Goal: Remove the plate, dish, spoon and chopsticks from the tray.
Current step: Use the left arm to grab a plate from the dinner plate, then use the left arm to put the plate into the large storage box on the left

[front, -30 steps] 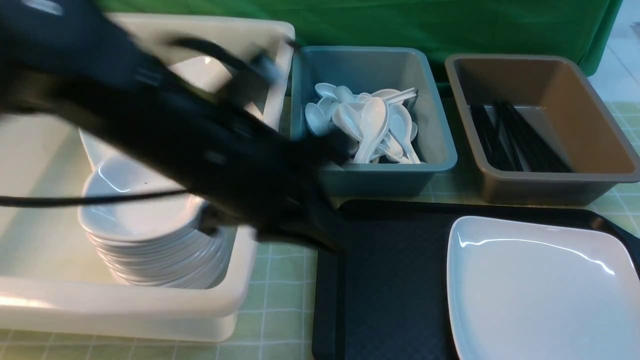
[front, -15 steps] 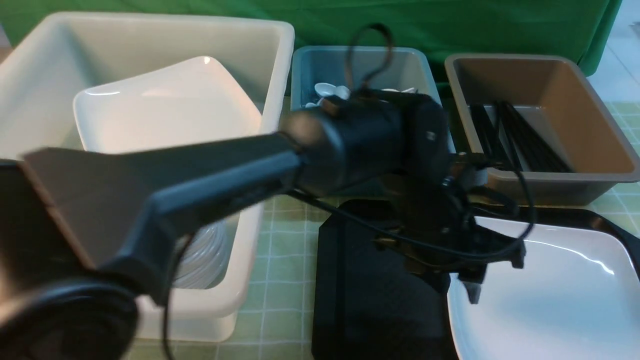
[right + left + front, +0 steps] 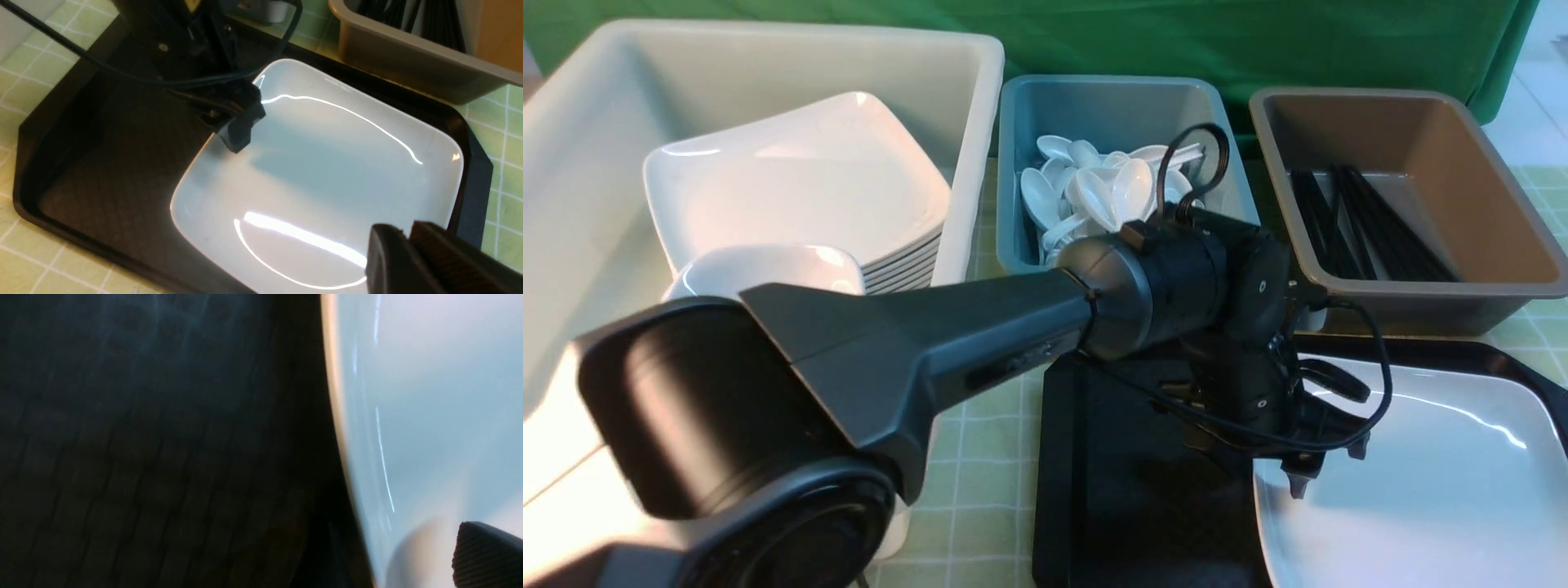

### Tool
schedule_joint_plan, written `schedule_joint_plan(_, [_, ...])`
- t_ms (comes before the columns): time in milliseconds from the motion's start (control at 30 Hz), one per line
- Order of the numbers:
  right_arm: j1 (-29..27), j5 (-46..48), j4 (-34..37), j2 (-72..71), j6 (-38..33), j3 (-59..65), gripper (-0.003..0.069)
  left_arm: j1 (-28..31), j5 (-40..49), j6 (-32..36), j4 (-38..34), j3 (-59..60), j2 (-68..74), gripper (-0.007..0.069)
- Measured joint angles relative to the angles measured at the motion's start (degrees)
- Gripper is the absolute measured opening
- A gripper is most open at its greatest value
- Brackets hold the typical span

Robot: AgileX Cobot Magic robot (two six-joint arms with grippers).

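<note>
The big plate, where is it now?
Front view: the plate lies at the right of the tray, in front of the brown tub, with the left pincer over its left edge.

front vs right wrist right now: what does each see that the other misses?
Front only: the stacked plates in the white tub, and the spoons in their bin. Right wrist only: the right gripper, its fingers together, and nearly all of the plate. Both: the left gripper open at the plate's edge on the tray, and the brown tub holding chopsticks.
</note>
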Motion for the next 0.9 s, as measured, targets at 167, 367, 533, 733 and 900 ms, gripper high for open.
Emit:
schedule_joint_plan(167, [0.0, 0.2, 0.0, 0.0, 0.0, 0.0, 0.0081, 0.4, -1.5, 0.5, -3.8, -0.5, 0.8, 0.0359])
schedule_joint_plan(367, [0.0, 0.7, 0.0, 0.0, 0.0, 0.0, 0.0099, 1.8, 0.0, -0.7, -7.8, -0.5, 1.1, 0.0064])
schedule_joint_plan(533, [0.0, 1.0, 0.0, 0.0, 0.0, 0.0, 0.0104, 2.4, -0.5, -1.1, -10.0, -0.5, -0.7, 0.0022])
schedule_joint_plan(733, [0.0, 1.0, 0.0, 0.0, 0.0, 0.0, 0.0118, 4.0, 2.0, 0.8, -8.8, -0.5, -10.6, 0.0008])
schedule_joint_plan(900, [0.0, 1.0, 0.0, 0.0, 0.0, 0.0, 0.0124, 5.7, 4.9, 1.7, -7.0, -0.3, -16.3, 0.0010])
